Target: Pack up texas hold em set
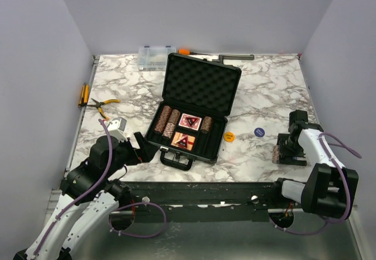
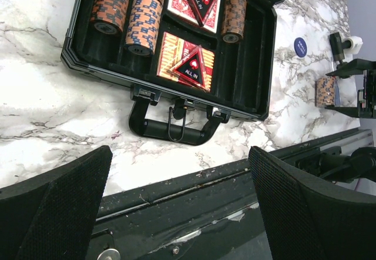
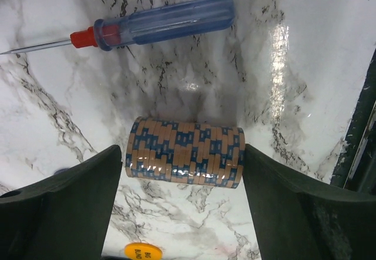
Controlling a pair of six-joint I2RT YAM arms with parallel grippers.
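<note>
The black case (image 1: 180, 129) lies open at mid table with its foam-lined lid up. Inside are several brown chip stacks (image 2: 143, 22), red card decks (image 2: 170, 57) and triangular "ALL IN" tokens (image 2: 191, 66). One more chip stack (image 3: 185, 151) lies on its side on the marble at the right. My right gripper (image 3: 182, 154) straddles it, open, with a finger close at each end. My left gripper (image 2: 179, 151) hangs open and empty over the table's near edge, just short of the case handle (image 2: 170, 130). An orange round token (image 1: 229, 136) and a blue round token (image 1: 259, 132) lie between case and stack.
A blue-handled screwdriver (image 3: 158, 25) lies just beyond the loose chip stack. Yellow-handled pliers (image 1: 106, 104) and an orange tool (image 1: 83, 94) sit at the left. A clear organiser box (image 1: 155, 57) stands at the back. Walls close in on three sides.
</note>
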